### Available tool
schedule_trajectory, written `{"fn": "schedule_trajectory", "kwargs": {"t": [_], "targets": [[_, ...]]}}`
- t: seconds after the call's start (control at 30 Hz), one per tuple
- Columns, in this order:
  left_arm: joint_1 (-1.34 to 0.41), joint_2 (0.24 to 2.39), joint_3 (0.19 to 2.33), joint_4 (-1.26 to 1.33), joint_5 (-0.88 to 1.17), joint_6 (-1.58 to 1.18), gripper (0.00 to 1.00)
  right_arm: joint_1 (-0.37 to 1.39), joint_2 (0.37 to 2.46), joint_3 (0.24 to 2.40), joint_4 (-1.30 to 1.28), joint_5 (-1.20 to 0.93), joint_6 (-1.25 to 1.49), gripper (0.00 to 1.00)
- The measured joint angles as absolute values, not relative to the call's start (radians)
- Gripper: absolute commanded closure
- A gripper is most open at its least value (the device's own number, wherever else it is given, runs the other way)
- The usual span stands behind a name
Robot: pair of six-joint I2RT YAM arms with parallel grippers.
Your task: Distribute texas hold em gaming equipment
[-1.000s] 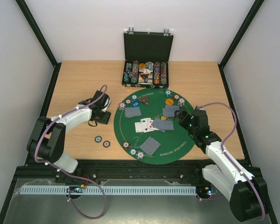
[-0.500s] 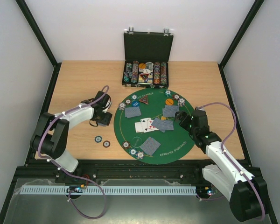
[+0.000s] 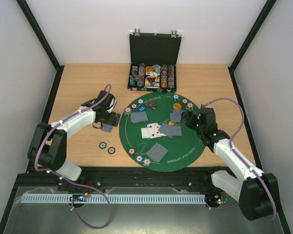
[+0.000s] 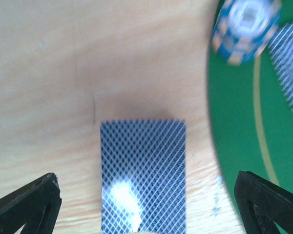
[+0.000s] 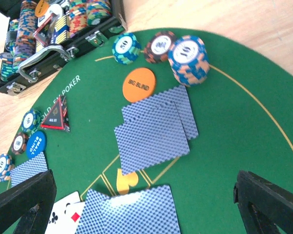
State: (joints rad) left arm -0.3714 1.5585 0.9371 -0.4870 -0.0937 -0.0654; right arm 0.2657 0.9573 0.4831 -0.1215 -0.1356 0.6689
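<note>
A grey-blue-backed card [image 4: 143, 170] lies flat on the bare wood just left of the green mat [image 3: 185, 146]. My left gripper [image 4: 145, 195] hovers over it, open, its fingers [image 4: 27, 204] wide on either side and touching nothing. In the top view that card [image 3: 107, 127] shows below the left gripper [image 3: 107, 120]. My right gripper [image 5: 144, 195] stands open and empty over the mat's right side, above a pair of face-down cards [image 5: 156, 129]. Near them are the orange button [image 5: 139, 85], striped chips [image 5: 188, 58], the blue button [image 5: 36, 144] and the triangular marker [image 5: 57, 116].
The black hinged case [image 3: 153, 48] with chip rows stands open at the back centre. Two loose chips [image 3: 107, 147] lie on the wood left of the mat. On the mat are more face-down pairs [image 3: 157, 152], face-up cards [image 3: 150, 130] and chips [image 3: 145, 161] near its front.
The left gripper has opened and let the card down onto the wood beside the mat. The right arm is still over the right-hand pair of cards.
</note>
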Motion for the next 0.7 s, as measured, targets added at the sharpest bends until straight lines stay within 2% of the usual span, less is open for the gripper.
{"fn": "schedule_trajectory", "kwargs": {"t": [0.23,0.37,0.57,0.7], "targets": [[-0.351,1.459,1.084,-0.403,-0.047,-0.131,0.01,0.264,1.159,0.633,-0.052,-0.088,0.529,0.01],[-0.258,1.404,1.068,-0.258,-0.008,-0.187,0.01,0.209,1.235,0.686,0.017,-0.035,0.451,0.01],[0.009,1.256,0.798,0.047,0.014,-0.292,0.01,-0.012,1.227,0.641,0.173,-0.020,0.409,0.01],[0.098,1.113,0.532,0.267,-0.050,-0.327,0.01,-0.048,1.171,0.491,0.328,0.020,0.378,0.01]]}}
